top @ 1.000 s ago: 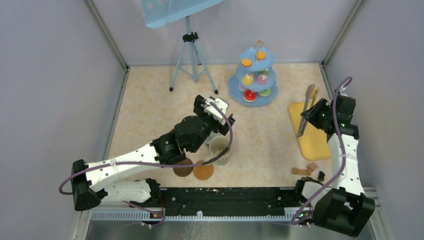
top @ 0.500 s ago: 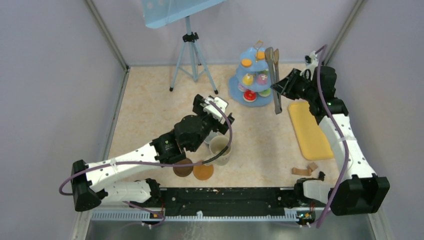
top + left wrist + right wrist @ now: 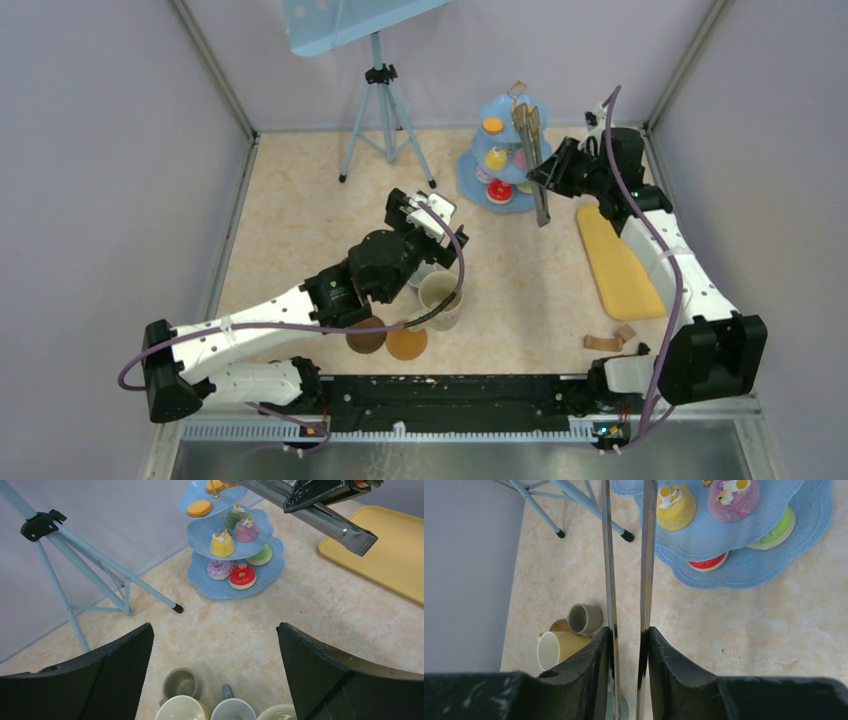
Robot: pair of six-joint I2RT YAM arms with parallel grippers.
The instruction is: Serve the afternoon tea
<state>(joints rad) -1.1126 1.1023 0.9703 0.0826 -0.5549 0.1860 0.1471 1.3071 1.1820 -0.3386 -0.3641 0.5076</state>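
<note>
The light-blue three-tier cake stand (image 3: 468,172) stands at the back with small toy cakes on its tiers. My right gripper (image 3: 556,170) is shut on the metal tongs (image 3: 534,165), which slant up over the stand's tiers. In the right wrist view the tongs' two arms (image 3: 607,555) run between my fingers (image 3: 589,655) past the yellow cake (image 3: 675,505) and the stand (image 3: 744,575). My left gripper (image 3: 425,215) hangs open and empty above the mugs: a small grey mug (image 3: 181,682), a yellow mug (image 3: 182,711), a grey mug (image 3: 235,712) and the large cream mug (image 3: 440,298). Two brown coasters (image 3: 406,344) lie in front of them.
A light-blue tripod (image 3: 385,110) stands at the back left of the stand. A flat yellow tray (image 3: 615,265) lies on the right, with small brown pieces (image 3: 610,340) near the front edge. Grey walls close in the table's left, back and right.
My right arm has swung from over the yellow tray to the back and left, carrying the tongs up to the cake stand. The left arm has not moved.
</note>
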